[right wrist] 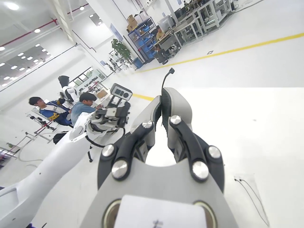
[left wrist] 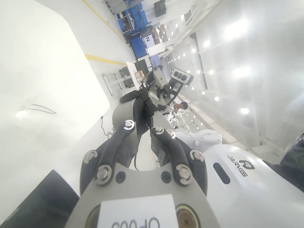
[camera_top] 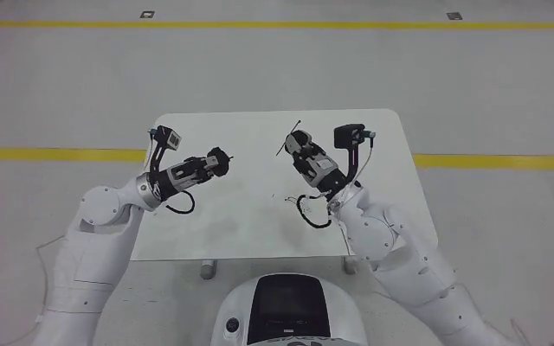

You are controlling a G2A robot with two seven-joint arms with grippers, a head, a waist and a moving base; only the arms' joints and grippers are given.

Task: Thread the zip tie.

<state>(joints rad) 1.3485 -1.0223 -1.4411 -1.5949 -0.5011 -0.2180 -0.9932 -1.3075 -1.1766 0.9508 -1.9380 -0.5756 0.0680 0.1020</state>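
Observation:
My right gripper (camera_top: 297,142) (right wrist: 162,97) is held above the middle right of the white table (camera_top: 251,229), shut on a black zip tie (camera_top: 282,149) (right wrist: 164,81). The tie's head sticks out past the fingertips, and a short tail shows below the pads. My left gripper (camera_top: 222,159) (left wrist: 142,96) hangs above the table's left part, facing the right one across a gap. Its jaws are pressed together with a thin black zip tie between them. Each wrist view shows the other arm's gripper in the distance.
Two spare thin black zip ties (right wrist: 251,191) (left wrist: 42,108) lie flat on the table near its front, just beside my right arm. A yellow floor line (camera_top: 277,24) runs beyond the table's far edge.

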